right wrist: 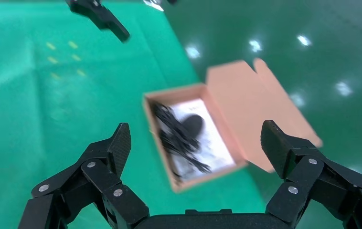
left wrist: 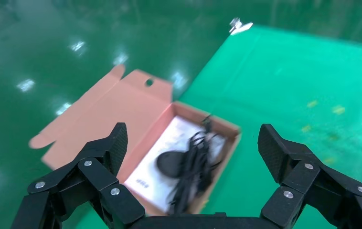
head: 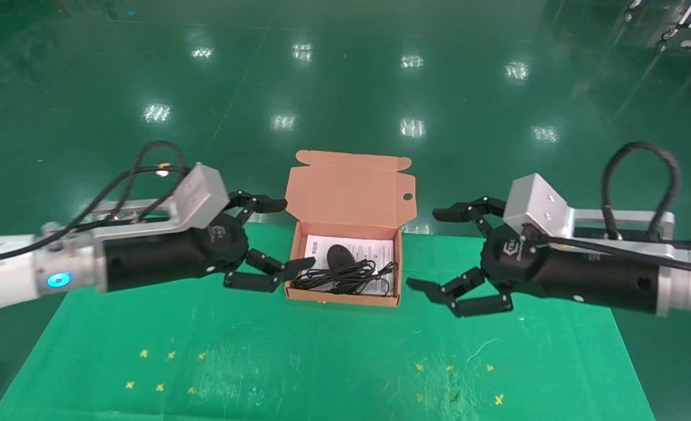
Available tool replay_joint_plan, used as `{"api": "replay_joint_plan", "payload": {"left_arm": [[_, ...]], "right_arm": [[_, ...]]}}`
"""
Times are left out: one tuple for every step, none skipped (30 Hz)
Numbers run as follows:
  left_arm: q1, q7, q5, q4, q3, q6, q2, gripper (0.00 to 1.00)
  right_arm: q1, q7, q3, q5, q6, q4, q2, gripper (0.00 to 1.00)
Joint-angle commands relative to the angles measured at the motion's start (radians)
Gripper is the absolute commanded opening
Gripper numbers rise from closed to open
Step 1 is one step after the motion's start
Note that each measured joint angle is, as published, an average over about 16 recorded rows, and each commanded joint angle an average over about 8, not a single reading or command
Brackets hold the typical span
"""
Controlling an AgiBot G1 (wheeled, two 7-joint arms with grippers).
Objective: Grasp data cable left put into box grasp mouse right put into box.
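The box [head: 298, 199] stands open at the middle of the green mat's far edge, its lid folded back. Inside, on the white sheet, lies the black mouse [head: 340, 255]. In front of it the data cable [head: 338, 276] lies as a black bundle, tangled with the mouse's cord. My left gripper [head: 289, 234] hovers open just left of the box, holding nothing. My right gripper [head: 428, 249] hovers open a short way right of it, also holding nothing. The left wrist view shows the box [left wrist: 136, 102], mouse [left wrist: 168, 163] and cable [left wrist: 194, 164]. The right wrist view shows the box [right wrist: 169, 93], mouse [right wrist: 194, 124] and cable [right wrist: 172, 131].
The green mat [head: 322, 362] carries small yellow cross marks [head: 164, 371] at the near left and near right [head: 456, 383]. A glossy green floor [head: 345, 88] lies beyond the table's far edge. A finger of the left gripper [right wrist: 103, 18] shows far off in the right wrist view.
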Motion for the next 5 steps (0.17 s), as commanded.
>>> {"api": "replay_joint_plan", "payload": {"left_arm": [[0.030,-0.009,-0.043,-0.032,-0.035,0.044,-0.029,1.00],[0.041,-0.012,-0.059,-0.044,-0.048,0.060,-0.040,1.00],[0.046,-0.014,-0.067,-0.050,-0.054,0.068,-0.046,1.00],[0.052,-0.015,-0.075,-0.056,-0.060,0.076,-0.051,1.00],[0.057,-0.017,-0.083,-0.062,-0.067,0.084,-0.056,1.00]], "right_arm": [[-0.031,0.002,0.034,0.040,-0.035,0.014,0.008,1.00],[-0.043,0.003,0.047,0.054,-0.048,0.019,0.010,1.00],[-0.048,0.003,0.053,0.062,-0.054,0.021,0.012,1.00],[-0.054,0.004,0.060,0.069,-0.061,0.023,0.013,1.00],[-0.060,0.004,0.066,0.076,-0.068,0.026,0.015,1.00]]}}
